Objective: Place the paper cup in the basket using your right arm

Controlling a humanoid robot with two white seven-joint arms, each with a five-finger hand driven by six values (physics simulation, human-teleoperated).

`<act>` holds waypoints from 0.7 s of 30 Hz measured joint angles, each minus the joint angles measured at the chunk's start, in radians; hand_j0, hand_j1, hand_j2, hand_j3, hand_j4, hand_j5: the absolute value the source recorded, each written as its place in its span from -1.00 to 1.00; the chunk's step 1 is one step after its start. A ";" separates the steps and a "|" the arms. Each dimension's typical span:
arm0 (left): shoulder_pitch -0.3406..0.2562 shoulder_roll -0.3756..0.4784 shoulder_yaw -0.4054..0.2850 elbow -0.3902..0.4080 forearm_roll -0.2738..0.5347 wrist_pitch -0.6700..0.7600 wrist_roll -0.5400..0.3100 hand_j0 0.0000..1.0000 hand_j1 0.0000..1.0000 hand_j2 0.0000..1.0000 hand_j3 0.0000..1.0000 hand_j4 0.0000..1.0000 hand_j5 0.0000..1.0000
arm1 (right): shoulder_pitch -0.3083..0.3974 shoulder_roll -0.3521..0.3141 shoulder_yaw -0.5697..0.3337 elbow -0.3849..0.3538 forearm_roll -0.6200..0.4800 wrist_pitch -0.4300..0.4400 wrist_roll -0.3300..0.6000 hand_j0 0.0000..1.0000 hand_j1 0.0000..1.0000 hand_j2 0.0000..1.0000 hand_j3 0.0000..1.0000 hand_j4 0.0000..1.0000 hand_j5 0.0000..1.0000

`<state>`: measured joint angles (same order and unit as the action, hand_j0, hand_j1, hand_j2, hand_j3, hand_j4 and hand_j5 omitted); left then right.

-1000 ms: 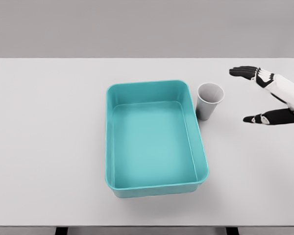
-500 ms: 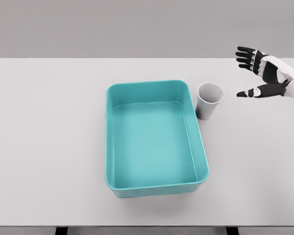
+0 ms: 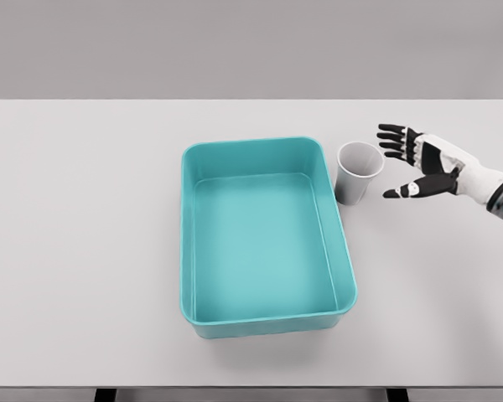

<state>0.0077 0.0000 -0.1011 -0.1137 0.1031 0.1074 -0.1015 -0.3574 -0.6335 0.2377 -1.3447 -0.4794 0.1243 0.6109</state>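
The paper cup stands upright on the white table, toward the far right side, just beside the right wall of the blue-green basket near its far right corner. From here it is hard to tell if the cup touches the basket or only stands very close. The right hand is near the cup on its right side, not touching it. Its fingers are spread wide, the thumb is low, and it holds nothing. The left hand does not show at all. The basket has nothing inside, so the cup is not in yet. Here is what could go wrong, I think. The cup is light and tall, so a bump from a fingertip could tip it over or push it along the basket wall. It could then roll away across the table. If the hand squeezes too hard, the thin paper may squash. If it squeezes too softly, the cup may slip out on the way up. The basket wall is right there, so a low lift could knock the cup on the rim.
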 measured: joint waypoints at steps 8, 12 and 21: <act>0.000 0.000 0.000 0.000 0.000 0.000 0.000 1.00 1.00 1.00 1.00 1.00 1.00 | 0.000 0.049 0.008 0.060 0.001 -0.019 0.000 1.00 1.00 1.00 1.00 1.00 1.00; 0.000 0.000 0.000 0.000 0.000 0.000 0.000 1.00 1.00 1.00 1.00 1.00 1.00 | -0.002 0.074 0.008 0.083 0.002 -0.034 0.000 1.00 1.00 1.00 1.00 1.00 1.00; 0.000 0.000 0.000 0.000 0.000 0.000 0.000 1.00 1.00 1.00 1.00 1.00 1.00 | -0.002 0.097 0.009 0.109 0.009 -0.059 0.000 1.00 1.00 1.00 1.00 1.00 1.00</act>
<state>0.0077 0.0000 -0.1011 -0.1137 0.1034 0.1074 -0.1016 -0.3590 -0.5368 0.2466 -1.2358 -0.4702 0.0650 0.6109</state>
